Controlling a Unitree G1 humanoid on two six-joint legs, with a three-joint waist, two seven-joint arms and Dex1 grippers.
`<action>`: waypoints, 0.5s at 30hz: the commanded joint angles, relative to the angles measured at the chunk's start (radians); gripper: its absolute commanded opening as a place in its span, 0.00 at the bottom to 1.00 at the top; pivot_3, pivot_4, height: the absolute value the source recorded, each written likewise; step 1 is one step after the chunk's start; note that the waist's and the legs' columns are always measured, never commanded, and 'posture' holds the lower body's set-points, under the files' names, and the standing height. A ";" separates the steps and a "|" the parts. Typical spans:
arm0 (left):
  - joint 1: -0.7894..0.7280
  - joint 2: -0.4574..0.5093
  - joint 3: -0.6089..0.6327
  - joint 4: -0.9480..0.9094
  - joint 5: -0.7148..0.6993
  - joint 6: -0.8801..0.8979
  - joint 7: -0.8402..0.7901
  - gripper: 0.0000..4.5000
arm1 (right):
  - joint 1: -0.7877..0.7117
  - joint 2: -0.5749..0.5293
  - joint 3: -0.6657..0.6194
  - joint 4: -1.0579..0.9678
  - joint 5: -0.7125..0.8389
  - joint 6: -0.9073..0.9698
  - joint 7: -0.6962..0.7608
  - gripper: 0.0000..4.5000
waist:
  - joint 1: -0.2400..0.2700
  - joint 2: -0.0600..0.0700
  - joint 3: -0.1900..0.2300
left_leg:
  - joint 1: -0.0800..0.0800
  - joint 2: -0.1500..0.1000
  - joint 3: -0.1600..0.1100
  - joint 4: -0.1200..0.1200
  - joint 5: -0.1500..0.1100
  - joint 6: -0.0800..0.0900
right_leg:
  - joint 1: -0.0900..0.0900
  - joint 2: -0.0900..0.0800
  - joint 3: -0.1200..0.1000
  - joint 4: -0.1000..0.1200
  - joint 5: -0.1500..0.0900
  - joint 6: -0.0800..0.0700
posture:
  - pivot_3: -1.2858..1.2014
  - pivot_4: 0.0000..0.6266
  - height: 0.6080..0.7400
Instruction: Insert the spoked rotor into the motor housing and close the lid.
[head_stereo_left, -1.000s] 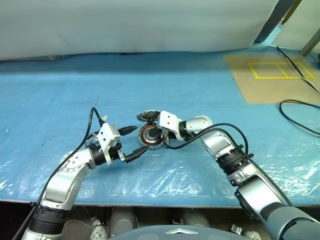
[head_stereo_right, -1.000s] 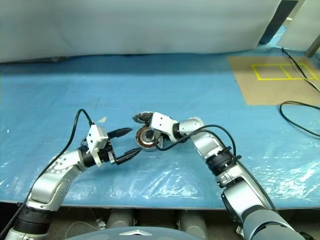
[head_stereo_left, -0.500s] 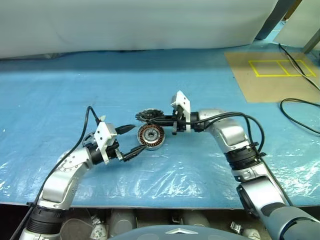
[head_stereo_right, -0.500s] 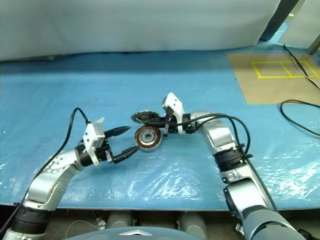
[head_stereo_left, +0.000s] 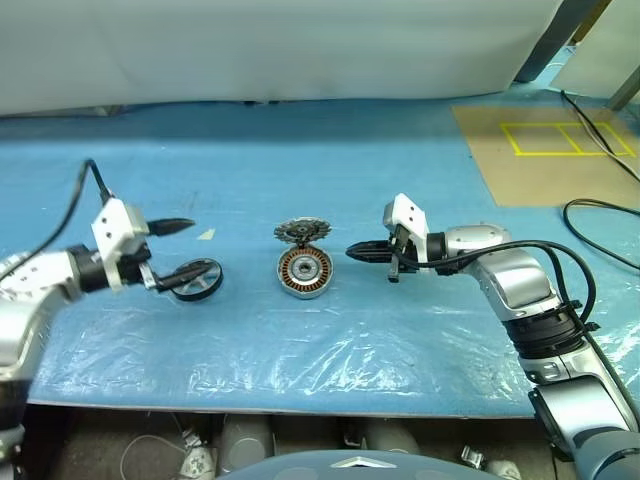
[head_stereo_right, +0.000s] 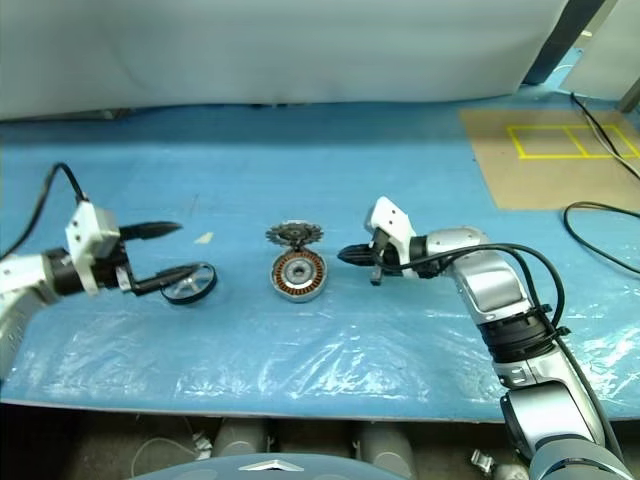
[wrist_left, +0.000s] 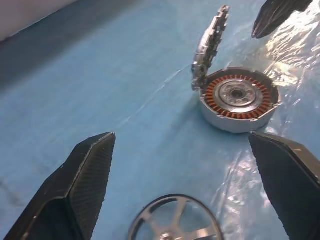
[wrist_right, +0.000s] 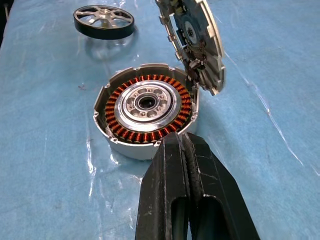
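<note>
The motor housing (head_stereo_left: 303, 272), a grey puck with copper windings, lies at mid table. Its lid (head_stereo_left: 300, 232), a thin toothed disc, stands tilted on edge at the housing's far rim. To the left, flat on the blue sheet, lies the spoked rotor (head_stereo_left: 197, 280), a dark-rimmed wheel with silver spokes. My left gripper (head_stereo_left: 192, 247) is open just above the rotor's left side, and the rotor (wrist_left: 175, 220) shows low between its fingers (wrist_left: 75, 185). My right gripper (head_stereo_left: 352, 251) is shut and empty, pointing at the housing (wrist_right: 145, 107) from its right, a short way off its rim.
A brown board (head_stereo_left: 540, 150) with yellow tape lies at the back right, and a black cable (head_stereo_left: 600, 215) runs near it. White sheeting (head_stereo_left: 280, 50) backs the table. A small white scrap (head_stereo_left: 205, 235) lies behind the rotor. The table's front edge is close below.
My left arm has swung left and up, away from the housing, and its open gripper now hangs by the rotor. My shut right gripper has drawn back to the right of the housing.
</note>
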 joint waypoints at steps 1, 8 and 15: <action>-0.125 0.083 -0.076 0.165 0.090 -0.079 -0.159 1.00 | 0.023 0.004 0.000 -0.035 -0.006 -0.016 -0.029 0.01 | 0.003 0.000 0.000 | 0.000 0.000 0.000 0.000 0.000 0.000 | 0.000 0.000 0.000 0.000 0.000 0.000 | 0.52 0.24 1.00; -0.388 0.085 -0.276 0.405 0.214 -0.143 -0.409 1.00 | 0.079 0.024 0.005 -0.065 -0.020 -0.015 -0.090 0.01 | 0.015 0.000 0.000 | -0.002 0.000 0.000 -0.001 0.000 0.000 | -0.002 0.000 -0.002 0.001 0.002 0.003 | 0.52 0.24 1.00; -0.547 0.077 -0.512 0.521 0.298 -0.165 -0.471 1.00 | 0.132 0.020 0.010 -0.112 -0.031 -0.006 -0.128 0.01 | 0.024 0.000 0.000 | -0.003 0.000 -0.001 -0.001 0.000 -0.001 | -0.002 -0.001 -0.002 0.002 0.002 0.003 | 0.52 0.24 1.00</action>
